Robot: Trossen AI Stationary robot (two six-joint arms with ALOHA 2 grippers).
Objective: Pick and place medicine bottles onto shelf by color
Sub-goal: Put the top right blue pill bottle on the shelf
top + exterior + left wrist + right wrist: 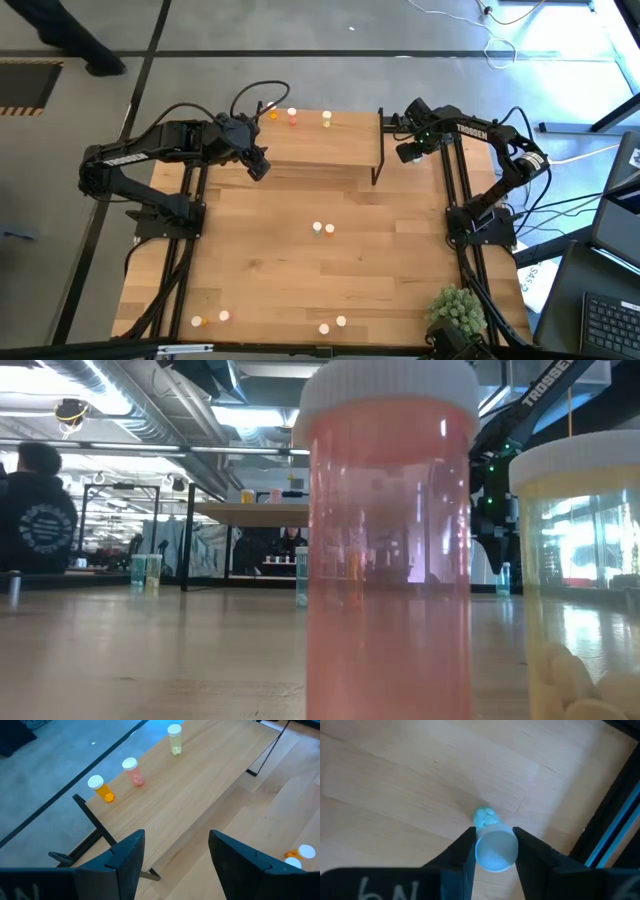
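Shelf [320,140] middle open, bottles [292,117] rearward

Three bottles [292,116] on shelf [320,145]

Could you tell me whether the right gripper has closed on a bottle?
Yes: the right gripper has its fingers against both sides of a pale blue bottle.

Three medicine bottles [292,116] stand on one shelf [330,145]; six more dot the table [280,260].
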